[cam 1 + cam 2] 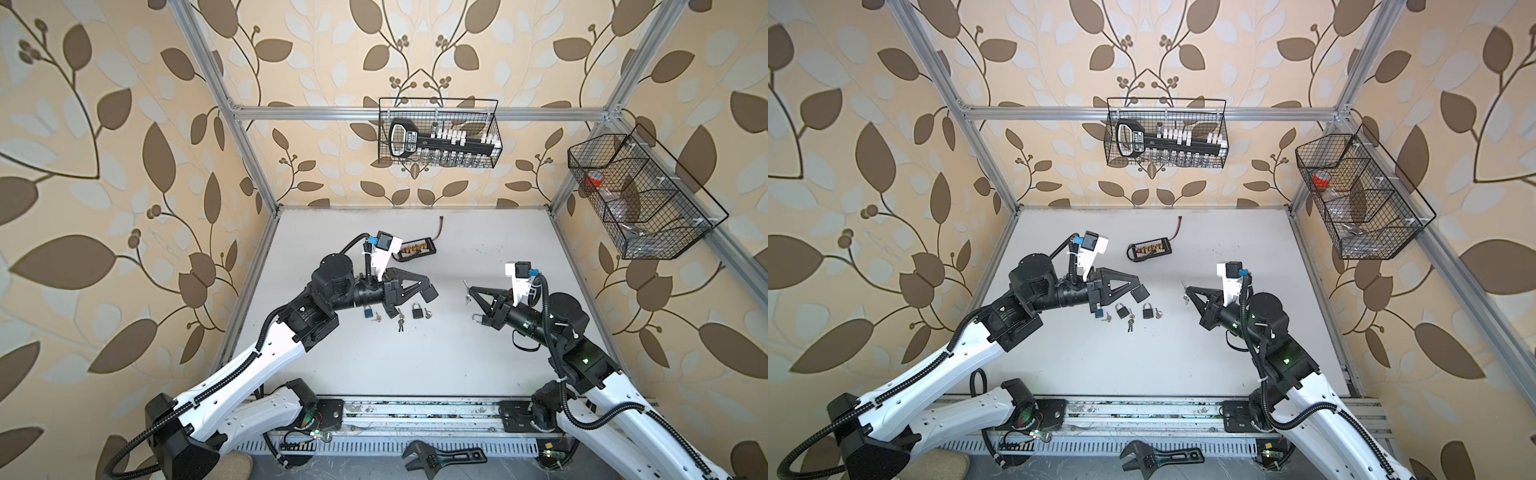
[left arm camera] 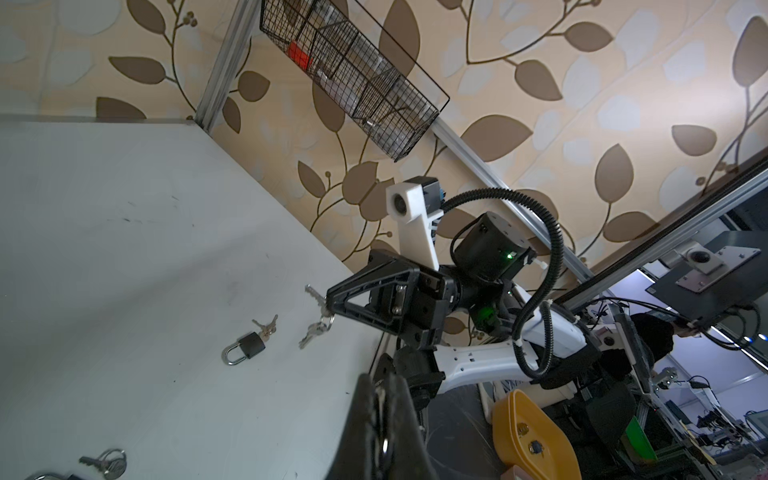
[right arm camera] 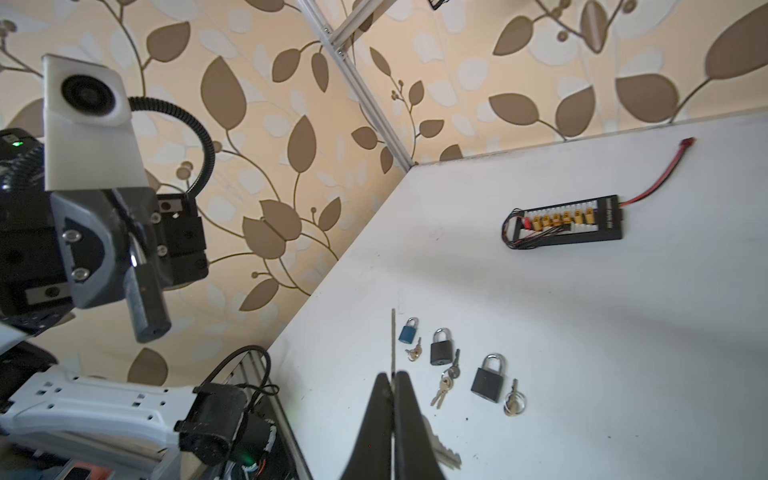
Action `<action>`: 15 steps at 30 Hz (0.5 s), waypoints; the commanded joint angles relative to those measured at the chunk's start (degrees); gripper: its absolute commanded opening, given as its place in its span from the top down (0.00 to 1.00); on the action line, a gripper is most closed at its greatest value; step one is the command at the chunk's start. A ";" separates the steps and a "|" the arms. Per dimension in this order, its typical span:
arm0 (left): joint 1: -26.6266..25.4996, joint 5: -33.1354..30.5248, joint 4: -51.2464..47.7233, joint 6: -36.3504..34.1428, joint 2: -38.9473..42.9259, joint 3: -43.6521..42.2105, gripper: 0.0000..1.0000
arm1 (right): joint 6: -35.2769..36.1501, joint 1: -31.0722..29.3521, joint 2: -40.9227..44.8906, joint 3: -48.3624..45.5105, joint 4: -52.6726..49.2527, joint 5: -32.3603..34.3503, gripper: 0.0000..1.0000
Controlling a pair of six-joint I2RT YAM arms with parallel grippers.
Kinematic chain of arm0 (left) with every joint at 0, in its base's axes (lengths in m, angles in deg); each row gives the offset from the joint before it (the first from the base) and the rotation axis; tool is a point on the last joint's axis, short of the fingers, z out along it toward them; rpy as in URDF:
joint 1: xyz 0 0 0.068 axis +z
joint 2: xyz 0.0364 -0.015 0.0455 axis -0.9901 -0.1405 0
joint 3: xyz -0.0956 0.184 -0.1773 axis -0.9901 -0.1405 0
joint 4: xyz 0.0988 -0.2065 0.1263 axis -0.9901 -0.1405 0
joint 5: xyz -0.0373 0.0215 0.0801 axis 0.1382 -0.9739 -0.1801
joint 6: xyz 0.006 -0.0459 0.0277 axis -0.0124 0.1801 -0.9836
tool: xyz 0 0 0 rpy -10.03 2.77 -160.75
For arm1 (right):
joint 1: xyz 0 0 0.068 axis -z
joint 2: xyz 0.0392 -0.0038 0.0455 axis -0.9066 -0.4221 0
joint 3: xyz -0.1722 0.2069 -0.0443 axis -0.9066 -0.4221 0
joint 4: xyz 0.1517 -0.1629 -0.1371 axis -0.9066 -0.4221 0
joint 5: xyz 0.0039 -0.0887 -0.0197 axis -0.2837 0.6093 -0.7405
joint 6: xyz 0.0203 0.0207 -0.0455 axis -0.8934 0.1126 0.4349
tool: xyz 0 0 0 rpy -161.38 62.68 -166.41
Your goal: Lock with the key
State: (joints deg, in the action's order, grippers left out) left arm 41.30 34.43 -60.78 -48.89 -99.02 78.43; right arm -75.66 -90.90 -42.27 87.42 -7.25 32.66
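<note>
Two grippers, both clamped shut: left gripper [image 1: 426,289] holds a black lock [image 3: 145,307] up off the table [image 1: 415,353], shackle mostly hidden in the grip; right gripper [image 1: 471,291] pinches the key [image 2: 313,293], only edge-on in its wrist view, well apart from black lock. 2nd lock [image 1: 476,318] mostly hidden under right gripper; blue lock [image 1: 1099,314] half covered.

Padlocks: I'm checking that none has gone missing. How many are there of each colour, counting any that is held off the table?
Blue metal padlock, lying on the white table: 1
Black metal padlocks lying on that table: 3
Black metal padlock held in the jaws of the left gripper: 1
Total: 5
</note>
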 commanded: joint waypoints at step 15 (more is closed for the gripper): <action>-11.59 -7.07 -7.33 -8.58 -23.82 2.83 1.00 | 2.04 11.74 -1.30 -1.73 0.46 -9.19 1.00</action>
State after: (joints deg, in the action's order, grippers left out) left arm 30.37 28.38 -68.91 -54.82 -120.50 78.12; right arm -74.57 -79.67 -44.48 86.02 -7.50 26.23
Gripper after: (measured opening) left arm 0.051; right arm 0.047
